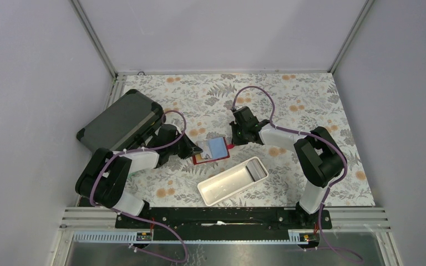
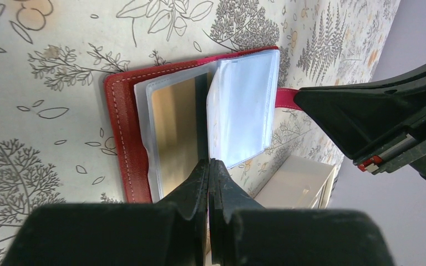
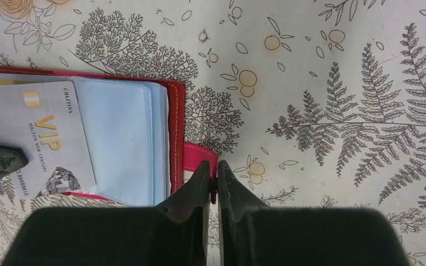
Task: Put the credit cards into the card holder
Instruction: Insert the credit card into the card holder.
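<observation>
There was one card holder point(image 3: 176, 116), one dark grey case point(image 1: 121, 121) and one white tray point(image 1: 230, 182). Two grippers were counted: the left gripper point(image 2: 208, 166) and the right gripper point(image 3: 215, 166). One pale credit card point(image 3: 36, 138) marked VIP showed plainly. A gold card face point(image 2: 177, 130) was perhaps a second, making one or two cards. The clear sleeves point(image 3: 119, 138) were several, too closely stacked to count.

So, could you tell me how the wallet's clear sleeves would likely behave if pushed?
Probably floppy: in the left wrist view a sleeve stands lifted off the wallet, so a push would likely fold it. Its glossy sheen suggests a slippery surface. The card looks flat and stiffer, so it may slide against them.
</observation>
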Available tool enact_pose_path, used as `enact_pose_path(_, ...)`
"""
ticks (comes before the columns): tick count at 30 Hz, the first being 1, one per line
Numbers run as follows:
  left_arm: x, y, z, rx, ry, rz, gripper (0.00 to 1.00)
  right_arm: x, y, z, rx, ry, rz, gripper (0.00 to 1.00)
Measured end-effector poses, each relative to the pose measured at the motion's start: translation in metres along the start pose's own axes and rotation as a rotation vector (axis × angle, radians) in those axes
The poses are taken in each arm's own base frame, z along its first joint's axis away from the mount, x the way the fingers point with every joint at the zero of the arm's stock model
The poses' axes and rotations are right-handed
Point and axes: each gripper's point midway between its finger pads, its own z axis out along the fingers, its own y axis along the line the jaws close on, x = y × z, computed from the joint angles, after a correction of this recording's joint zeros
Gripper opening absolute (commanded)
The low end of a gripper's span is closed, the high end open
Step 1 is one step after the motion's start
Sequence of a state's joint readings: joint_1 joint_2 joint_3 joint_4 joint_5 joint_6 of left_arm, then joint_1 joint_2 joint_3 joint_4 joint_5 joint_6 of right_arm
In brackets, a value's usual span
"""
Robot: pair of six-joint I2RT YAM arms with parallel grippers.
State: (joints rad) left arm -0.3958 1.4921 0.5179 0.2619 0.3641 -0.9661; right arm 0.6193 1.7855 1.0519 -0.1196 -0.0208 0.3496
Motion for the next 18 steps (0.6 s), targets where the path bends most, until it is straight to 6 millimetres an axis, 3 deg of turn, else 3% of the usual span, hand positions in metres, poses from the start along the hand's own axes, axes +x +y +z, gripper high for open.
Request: enact_pose_path(18, 0.0033, -0.0029, 0.0039, 0.006, -0.01, 0.029, 0.0, 0.001, 0.0031, -0.0003, -0.017, 0.006, 0.006, 0.0)
